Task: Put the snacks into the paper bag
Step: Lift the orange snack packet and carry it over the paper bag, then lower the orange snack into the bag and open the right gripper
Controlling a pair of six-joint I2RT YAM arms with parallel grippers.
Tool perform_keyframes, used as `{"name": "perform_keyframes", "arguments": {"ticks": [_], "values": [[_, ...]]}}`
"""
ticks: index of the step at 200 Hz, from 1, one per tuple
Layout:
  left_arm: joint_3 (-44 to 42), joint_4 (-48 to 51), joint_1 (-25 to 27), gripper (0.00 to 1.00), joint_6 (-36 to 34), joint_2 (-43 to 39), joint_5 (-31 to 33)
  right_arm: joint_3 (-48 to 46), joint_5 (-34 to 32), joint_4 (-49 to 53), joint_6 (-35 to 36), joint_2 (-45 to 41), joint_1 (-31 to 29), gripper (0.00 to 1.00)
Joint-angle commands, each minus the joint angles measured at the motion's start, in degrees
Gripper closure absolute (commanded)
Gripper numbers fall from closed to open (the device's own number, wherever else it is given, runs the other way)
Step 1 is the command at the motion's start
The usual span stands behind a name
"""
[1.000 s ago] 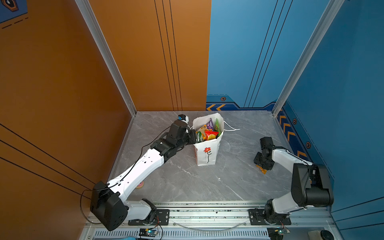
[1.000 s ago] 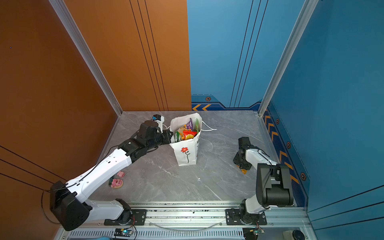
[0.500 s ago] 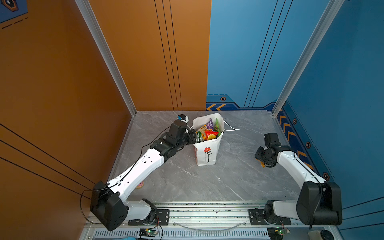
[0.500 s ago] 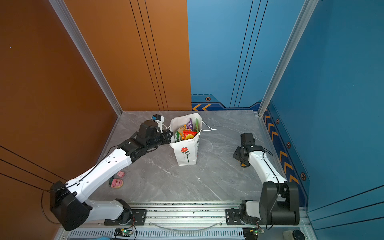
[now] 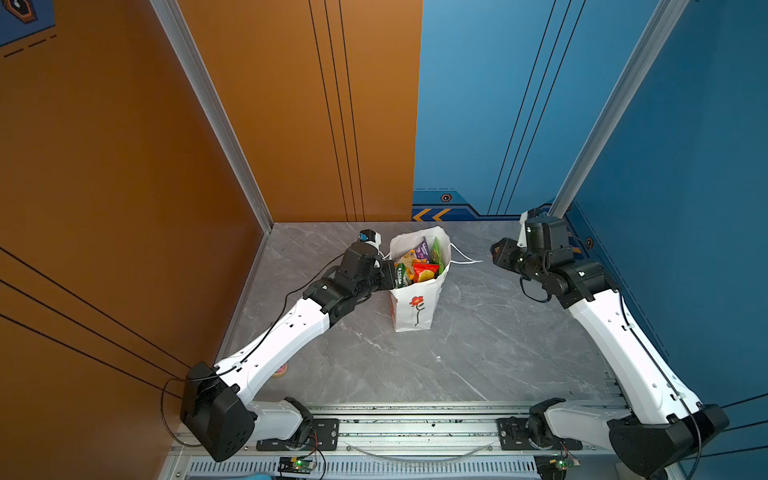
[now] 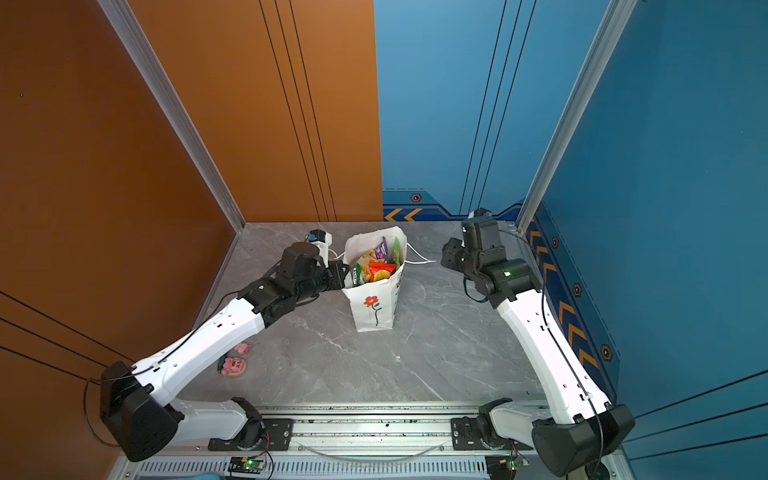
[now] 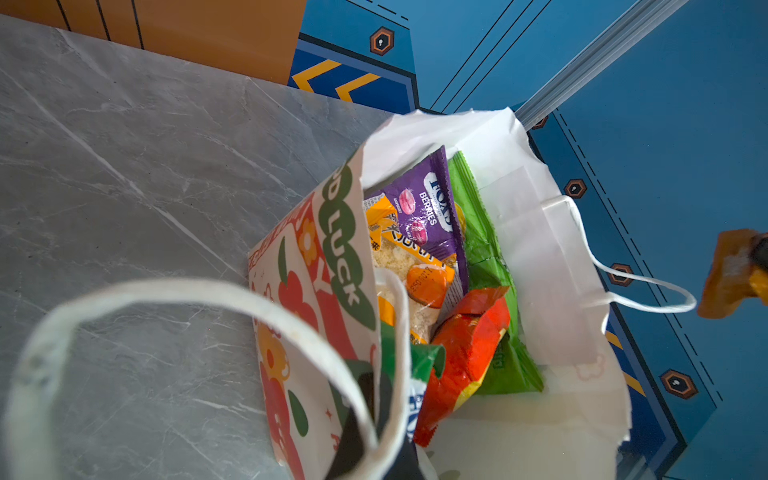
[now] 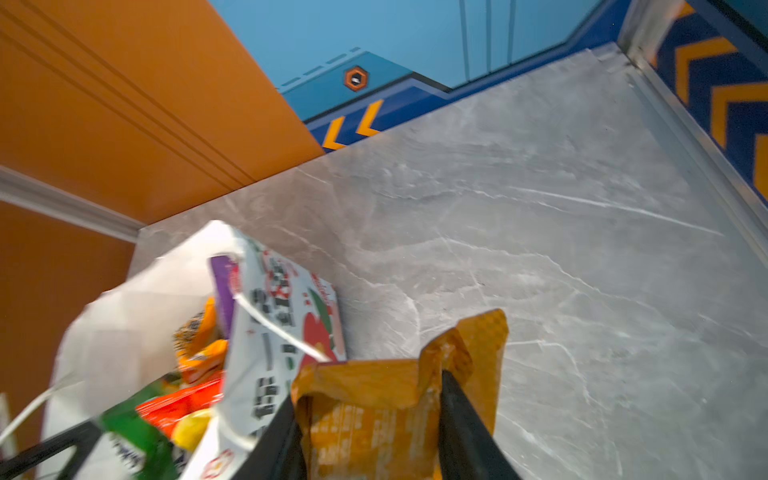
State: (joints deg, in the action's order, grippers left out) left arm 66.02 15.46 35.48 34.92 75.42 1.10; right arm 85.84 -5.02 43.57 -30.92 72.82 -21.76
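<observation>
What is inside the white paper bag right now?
Inside the paper bag show a purple berries packet, an orange-yellow packet, a red packet and a green packet, standing crowded together. Whatever lies beneath them, and the bag's bottom, is covered.

2 white arms [image 5: 286,332], black joints [image 5: 220,419], black cables [image 5: 161,405].

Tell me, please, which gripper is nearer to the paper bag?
Left. The left gripper grips the rim of the paper bag; the right gripper, holding an orange packet, hangs apart from the bag on its opposite side.
</observation>
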Motion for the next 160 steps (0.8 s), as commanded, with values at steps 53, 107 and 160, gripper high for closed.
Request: {"name": "perform_keyframes", "arguments": {"ticks": [53,107,160], "values": [[3.0,-3.1,2.3,1.0,-1.6,-2.2,0.1,16.5,-6.9,5.8,7.8,13.0,-16.9,0.77],[3.1,-2.9,2.5,1.0,-2.1,-2.3,0.3,23.4,-7.7,5.6,11.3,21.0,-22.8,0.77],[2.8,-2.9,2.4,1.0,-2.6,-2.6,0.7,27.3,-6.3,5.2,11.9,27.4,-23.0,0.77]]}}
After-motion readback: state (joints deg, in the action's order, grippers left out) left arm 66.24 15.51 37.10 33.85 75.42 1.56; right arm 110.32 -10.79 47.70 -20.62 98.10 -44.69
